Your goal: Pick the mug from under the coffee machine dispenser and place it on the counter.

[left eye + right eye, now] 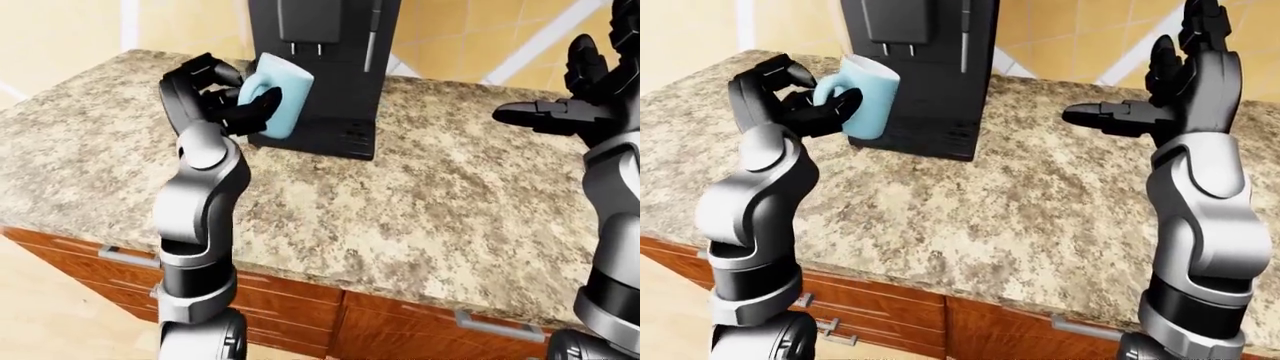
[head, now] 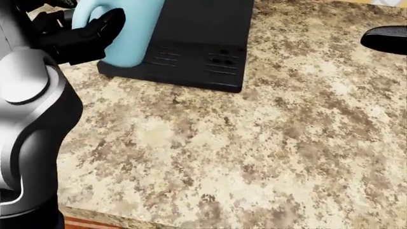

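Observation:
A light blue mug (image 1: pixel 283 96) is held tilted in my left hand (image 1: pixel 232 99), whose black fingers close round its handle and side. It hangs just to the left of the black coffee machine (image 1: pixel 325 67), above the edge of the machine's base (image 2: pixel 191 67), off the counter. The mug also shows in the right-eye view (image 1: pixel 868 97) and at the top left of the head view (image 2: pixel 124 28). My right hand (image 1: pixel 1160 105) is open and empty, raised above the right part of the speckled granite counter (image 1: pixel 400 202).
The counter stretches wide below and to the right of the machine. Brown wooden drawers with metal handles (image 1: pixel 495 326) run under its near edge. A tiled yellow wall (image 1: pixel 480 30) stands behind the machine.

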